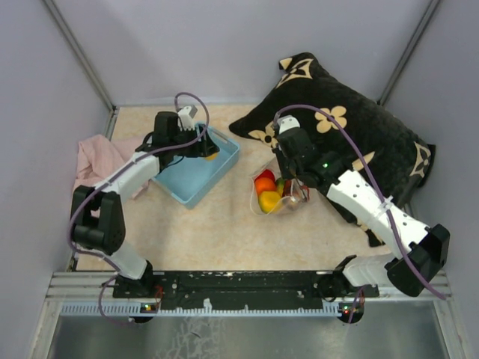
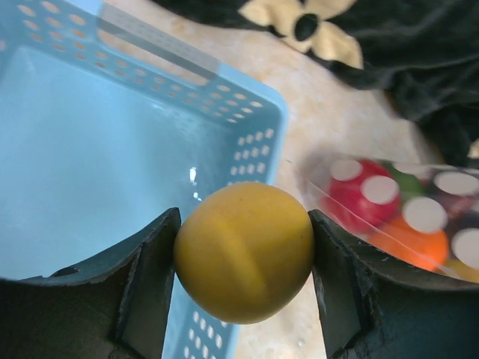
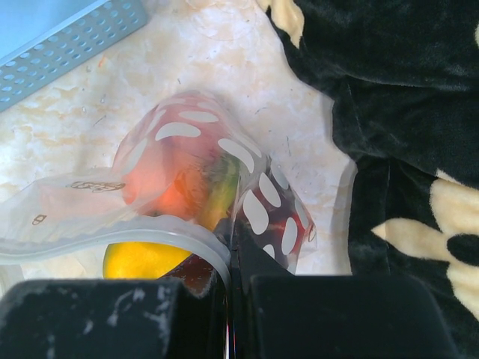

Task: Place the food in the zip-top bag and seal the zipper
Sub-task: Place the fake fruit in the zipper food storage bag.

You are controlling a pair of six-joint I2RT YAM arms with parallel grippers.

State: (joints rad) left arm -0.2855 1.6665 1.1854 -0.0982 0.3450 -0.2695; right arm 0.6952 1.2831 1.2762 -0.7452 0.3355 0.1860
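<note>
Left gripper (image 2: 244,250) is clamped on a yellow fruit (image 2: 239,224) above the blue basket (image 2: 258,112) corner. Right gripper (image 3: 232,258) pinches the rim of the zip-top bag (image 3: 187,142), which lies on the tabletop (image 3: 224,45) beside the black cushion (image 3: 404,112) with other food (image 3: 138,258) inside. Risk: the glossy round fruit slips in transit, or strikes the sagging bag mouth and rolls away.

A yellow fruit (image 2: 243,258) is clamped at 6 o'clock between the dark fingers (image 2: 153,273) of the left pincer (image 2: 244,224), pressed on both sides. A blue basket (image 2: 251,112) is seen behind it, from 9 to 12 o'clock. At 3 o'clock the dotted bag (image 2: 380,190) is laid on the counter (image 2: 337,112), with red, orange and green food (image 2: 408,243) inside. A black pillow (image 2: 419,67) is seen at 1 o'clock.
</note>
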